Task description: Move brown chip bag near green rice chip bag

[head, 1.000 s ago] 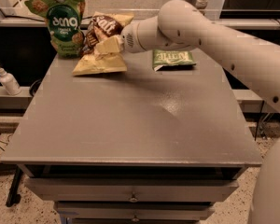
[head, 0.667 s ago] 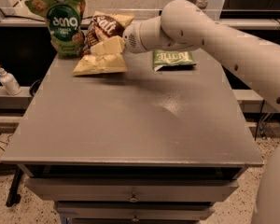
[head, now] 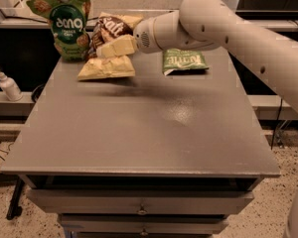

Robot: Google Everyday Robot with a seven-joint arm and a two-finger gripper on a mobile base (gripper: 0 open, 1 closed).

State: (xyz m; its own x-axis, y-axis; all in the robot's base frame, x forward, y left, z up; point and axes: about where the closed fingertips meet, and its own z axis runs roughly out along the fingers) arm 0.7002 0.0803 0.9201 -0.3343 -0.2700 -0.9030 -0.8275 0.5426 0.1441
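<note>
The brown chip bag (head: pixel 107 66) sits in the upper left of the frame, over the far left part of the grey table (head: pixel 139 128). It is tilted, with its dark brown panel and white script turned up toward the back and its cream-yellow lower end spread out toward the front. A shadow on the tabletop lies under that lower end. The gripper (head: pixel 113 48) crosses the bag's middle from the right and is open, one pale finger lying across the front of the crinkled foil. The white arm (head: pixel 223 24) runs from there to the upper right of the frame.

Just left of the brown bag, the green rice chip bag (head: pixel 67 26) stands upright at the table's far left corner; whether the two bags touch is unclear. To the right, below the arm, a flat green bag (head: pixel 185 61) lies on the table. A small white bottle (head: pixel 8 85) stands on a ledge at the left edge. Drawer fronts (head: pixel 139 202) show beneath the tabletop.
</note>
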